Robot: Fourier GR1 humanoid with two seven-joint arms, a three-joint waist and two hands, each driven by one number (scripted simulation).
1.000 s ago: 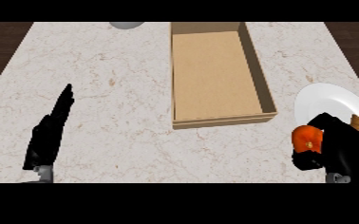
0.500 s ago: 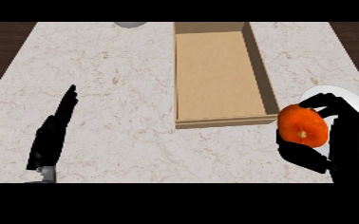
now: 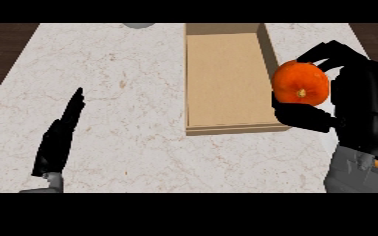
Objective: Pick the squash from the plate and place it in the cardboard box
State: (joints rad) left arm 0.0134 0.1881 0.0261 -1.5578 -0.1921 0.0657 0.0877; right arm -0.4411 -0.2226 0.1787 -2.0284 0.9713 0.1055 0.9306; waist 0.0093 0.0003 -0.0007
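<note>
In the head view, the right hand (image 3: pixel 354 95) holds the orange squash (image 3: pixel 300 82). Its fingers (image 3: pixel 328 50) curl over the far side of the squash and the thumb hooks under the near side, so the squash sits snug between them and cannot roll out. The little stem spot faces up, toward the view. The cardboard box (image 3: pixel 267 45) lies just to the left of these fingers, with its open top up and nothing inside. The squash hangs right at the box's right wall, partly over it. That looks like a good spot, since the hand may only need to go a bit more to the left and let go. A sliver of the plate shows beside the fingers, and the squash seems to be off it. The left hand (image 3: pixel 60 135) rests far from the box, at the lower left, with its fingers straight and holding nothing. The counter (image 3: pixel 125 80) is pale stone with thin brown lines. Far past the left hand's fingertips, a small grey thing (image 3: pixel 138 25) peeks in at the top edge. Dark floor (image 3: pixel 15 40) shows past the counter's corners.
</note>
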